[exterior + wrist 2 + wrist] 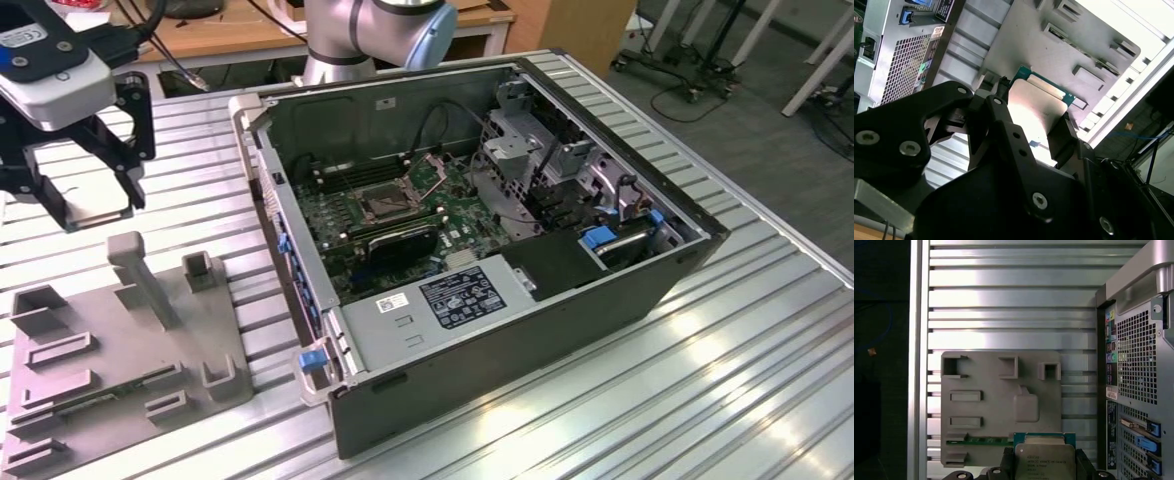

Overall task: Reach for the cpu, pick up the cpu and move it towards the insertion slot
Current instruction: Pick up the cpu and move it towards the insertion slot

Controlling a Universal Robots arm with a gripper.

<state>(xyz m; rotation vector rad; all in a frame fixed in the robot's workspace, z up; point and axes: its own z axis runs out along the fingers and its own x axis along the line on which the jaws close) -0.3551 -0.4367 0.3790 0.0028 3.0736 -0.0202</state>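
Black tool (96,213) clamps the cpu (1036,107) by two opposite edges, holding it in the air above the grey fixture plate (999,405) on the ribbed metal desk (747,360). In the exterior view, the insertion slot (387,203) sits inside the open computer case (534,330), at about three o'clock from the tool and well apart.

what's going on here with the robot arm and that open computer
The arm's gripper is shut on the cpu, holding it by its edges in the air near the grey fixture plate, on the exterior view's left. The open computer case lies beside the plate on the slatted metal table. The insertion slot on the board inside the case is well apart from the chip, so the cpu is not yet over it.
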